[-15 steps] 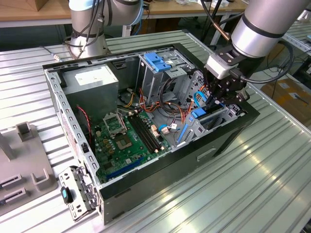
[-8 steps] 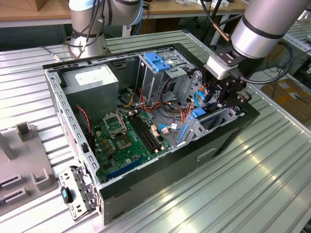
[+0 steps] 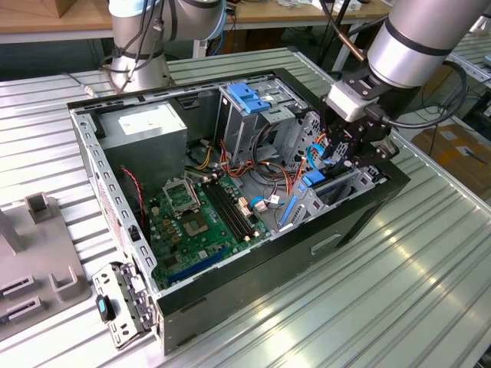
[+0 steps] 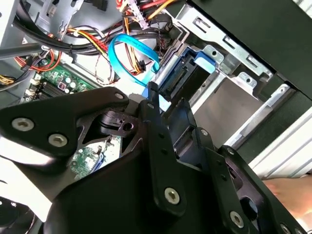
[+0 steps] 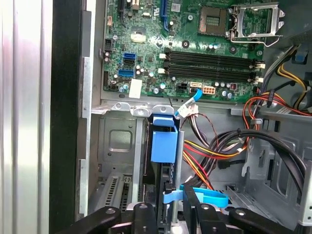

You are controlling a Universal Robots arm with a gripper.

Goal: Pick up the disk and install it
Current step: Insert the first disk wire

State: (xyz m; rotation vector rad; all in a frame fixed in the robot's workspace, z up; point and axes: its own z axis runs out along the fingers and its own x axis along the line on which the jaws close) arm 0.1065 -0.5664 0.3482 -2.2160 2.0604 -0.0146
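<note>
The disk [image 5: 163,141] stands on edge in the lower drive bay at the front corner of the open computer case [image 3: 368,201]. Its bright blue carrier frame [image 3: 313,181] faces the motherboard, and its dark body runs back toward me. My gripper [image 5: 170,212] reaches down into that bay from the exterior view's right, with its black fingers [image 5: 144,214] against the disk's two flat sides, shut on it. In the second wrist view the gripper [image 4: 168,105] sits in front of the blue frame [image 4: 178,80].
The green motherboard [image 5: 195,58] lies beyond the bay. Red, yellow and black cables [image 5: 214,156] and a blue data cable [image 4: 131,46] crowd the space beside it. A grey drive cage with a blue latch [image 3: 249,96] and the power supply [image 3: 146,126] stand further back. A second arm's base [image 3: 142,46] stands behind the case.
</note>
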